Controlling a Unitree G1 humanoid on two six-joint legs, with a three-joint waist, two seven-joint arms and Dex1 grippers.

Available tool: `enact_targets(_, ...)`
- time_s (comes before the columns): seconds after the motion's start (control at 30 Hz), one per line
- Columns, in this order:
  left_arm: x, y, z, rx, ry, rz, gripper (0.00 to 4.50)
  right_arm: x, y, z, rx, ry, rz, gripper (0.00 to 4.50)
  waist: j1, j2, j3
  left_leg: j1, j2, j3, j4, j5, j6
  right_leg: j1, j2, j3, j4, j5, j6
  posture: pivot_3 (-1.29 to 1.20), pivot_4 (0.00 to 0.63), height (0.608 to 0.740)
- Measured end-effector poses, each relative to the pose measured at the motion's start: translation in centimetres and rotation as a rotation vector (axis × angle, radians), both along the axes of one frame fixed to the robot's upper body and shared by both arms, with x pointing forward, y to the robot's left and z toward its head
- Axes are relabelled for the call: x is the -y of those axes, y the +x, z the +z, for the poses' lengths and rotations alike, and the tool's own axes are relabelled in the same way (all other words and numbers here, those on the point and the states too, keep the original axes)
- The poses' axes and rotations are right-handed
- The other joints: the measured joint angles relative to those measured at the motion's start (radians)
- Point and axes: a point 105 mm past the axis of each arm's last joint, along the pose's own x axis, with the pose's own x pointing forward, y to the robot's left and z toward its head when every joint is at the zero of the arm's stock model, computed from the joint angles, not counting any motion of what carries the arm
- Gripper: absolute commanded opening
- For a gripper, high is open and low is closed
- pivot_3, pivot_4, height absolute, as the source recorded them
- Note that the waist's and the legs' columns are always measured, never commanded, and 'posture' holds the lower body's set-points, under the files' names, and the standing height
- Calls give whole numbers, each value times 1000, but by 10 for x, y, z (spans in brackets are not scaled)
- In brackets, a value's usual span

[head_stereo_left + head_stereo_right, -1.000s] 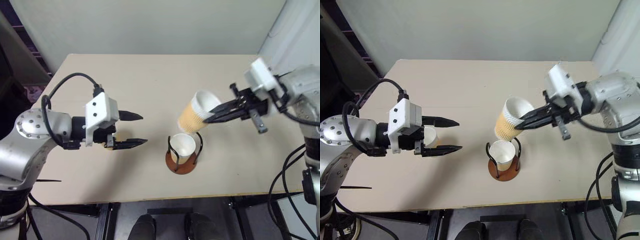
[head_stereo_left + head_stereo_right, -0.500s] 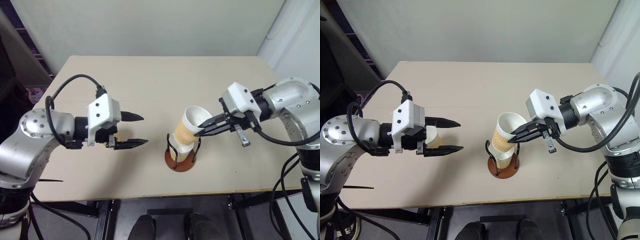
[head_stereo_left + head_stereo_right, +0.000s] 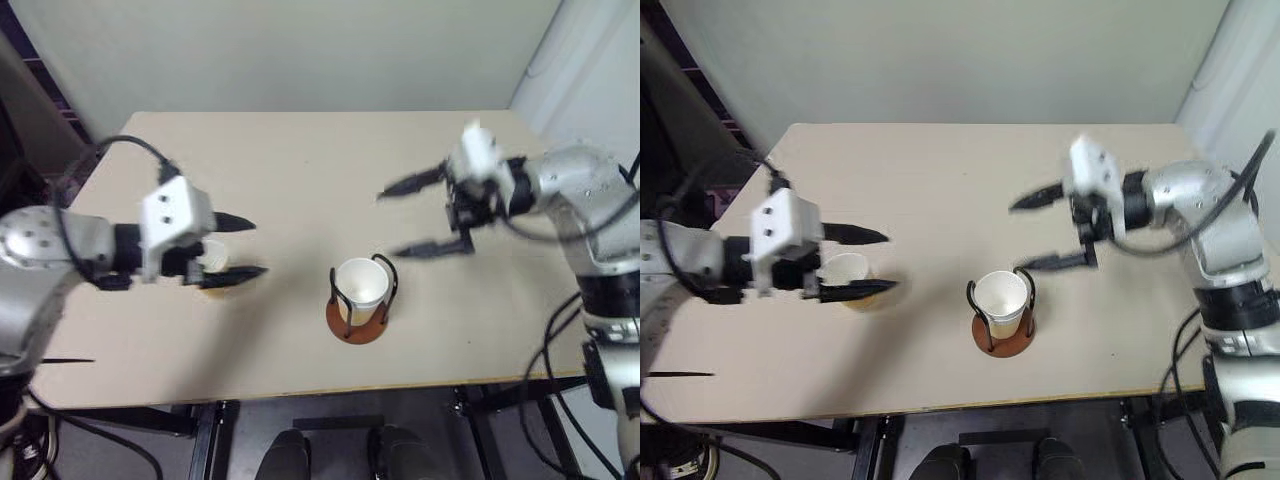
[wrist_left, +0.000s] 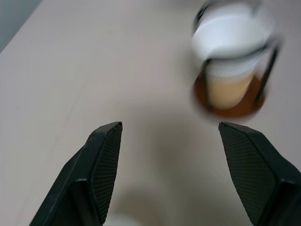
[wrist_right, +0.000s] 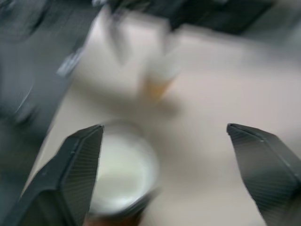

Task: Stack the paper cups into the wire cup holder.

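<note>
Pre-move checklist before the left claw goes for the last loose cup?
1. Cups seated upright in the wire holder: ok.
2. Right claw open, holding nothing: ok.
3. Right claw apart from the holder: ok.
4. Left claw open: ok.
5. Loose cup upright on the table, below the left claw: ok.
6. Number of cups nested in the holder: two.
</note>
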Motion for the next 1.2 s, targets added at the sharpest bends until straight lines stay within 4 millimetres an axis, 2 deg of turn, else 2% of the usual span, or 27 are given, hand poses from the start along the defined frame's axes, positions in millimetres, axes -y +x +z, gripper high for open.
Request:
enact_targets(0.1,-27,-2,-19,-64,101,62,3525,-26,6,-4,-25,73,-4,4320,-2,0,0,-1,5,1,0,-1,-1,-2,3,0,0,0,-3,0,150,740)
enact_targets(0.17,-31,-2,-26,-79,134,61,3525,-44,5,-24,-44,44,19,4320,1,-1,0,-5,7,0,0,-2,-3,-6,5,-2,0,0,-4,0,150,740)
enact_targets(0.23,-28,1,-27,-66,147,43,3525,-53,5,-38,-57,19,23,4320,12,-1,0,-12,7,-1,2,-2,-3,-12,4,-3,2,0,-4,0,150,740)
enact_targets(0.33,-25,10,-29,-50,172,25,3525,-54,6,-38,-47,16,11,4320,20,-2,-1,-17,6,-1,4,-2,-3,-16,4,-4,2,5,1,0,150,740)
enact_targets(0.6,-23,32,-56,-69,237,4,3525,-50,5,-39,-35,15,-5,4320,11,-2,-1,-17,7,-1,4,0,-6,-17,4,-4,1,7,3,0,150,740)
enact_targets(0.7,-19,36,-67,-85,237,-8,2928,-49,3,-39,-29,11,-11,4365,10,-2,-1,-17,7,-1,4,0,-6,-17,4,-4,2,7,4,0,150,740)
enact_targets(0.8,-17,38,-70,-92,237,-24,1890,-45,-1,-39,-36,-1,-6,4365,10,-2,-1,-18,7,-1,4,0,-7,-17,4,-4,2,7,4,0,150,740)
enact_targets(0.97,-18,39,-67,-94,239,-27,25,-43,-22,-40,-64,-19,94,4365,10,-2,-1,-18,7,-1,4,1,-8,-17,5,-4,1,8,5,0,150,740)
enact_targets(1.1,-14,36,-67,-111,222,-57,25,-40,-26,-40,-68,-30,102,4365,9,-2,-1,-18,7,-2,5,1,-7,-17,5,-4,1,8,6,0,150,740)
enact_targets(1.2,8,28,-52,-111,131,-169,25,-22,-32,-42,-86,-61,99,4365,18,-3,-1,-20,7,-2,5,2,-6,-17,5,-5,1,9,6,0,150,740)
